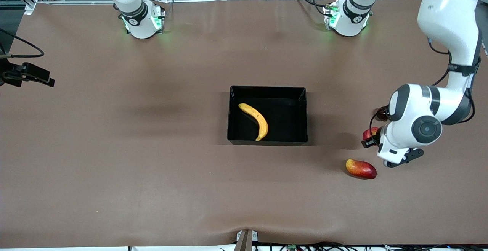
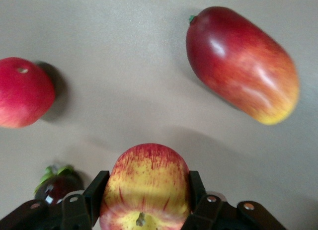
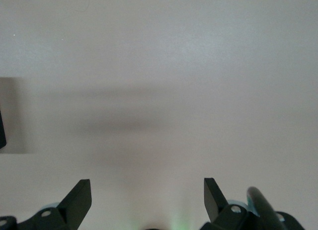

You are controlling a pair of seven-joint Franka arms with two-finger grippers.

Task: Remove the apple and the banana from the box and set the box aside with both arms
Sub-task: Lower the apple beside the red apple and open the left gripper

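Note:
The black box stands mid-table with the yellow banana lying inside it. My left gripper is toward the left arm's end of the table and is shut on the apple. In the left wrist view the red, yellow-streaked apple sits between the two black fingers of the left gripper, low over the table. My right gripper is open and empty over bare table; its fingers show at the left edge of the front view.
A red-and-yellow mango lies nearer the front camera than the left gripper, also in the left wrist view. A round red fruit and a dark fruit with green leaves lie close by. The dark fruit peeks out beside the arm.

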